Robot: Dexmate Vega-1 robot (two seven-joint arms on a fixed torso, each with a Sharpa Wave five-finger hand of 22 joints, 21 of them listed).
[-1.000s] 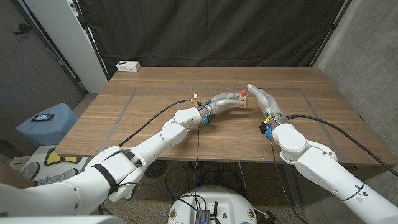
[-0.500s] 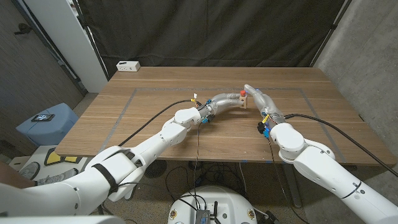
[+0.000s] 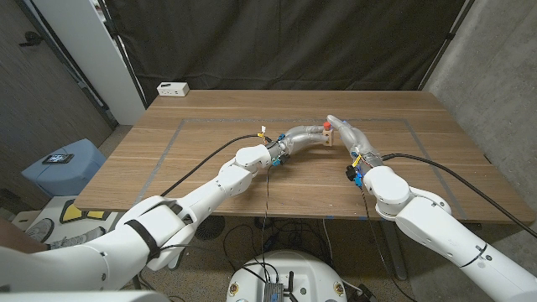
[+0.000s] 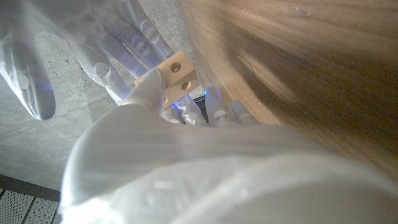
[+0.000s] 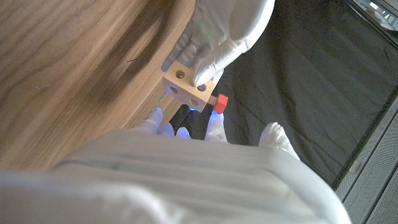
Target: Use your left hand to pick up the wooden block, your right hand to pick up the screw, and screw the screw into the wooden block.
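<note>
The right hand (image 3: 345, 132) has edged left toward the wooden block (image 3: 330, 136), fingers apart, holding nothing. The left hand (image 3: 304, 135) grips the block mid-surface, red-headed screw (image 3: 325, 125) seated in it. No readable writing.

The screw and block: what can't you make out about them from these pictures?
- Screw: right wrist view shows its red head beside the block; the shaft is partly hidden by the block, so how deep it sits is unclear.
- Right hand: its own back hides whether the fingers touch the screw.
- Head view: block too small, partly covered by the left hand.
</note>
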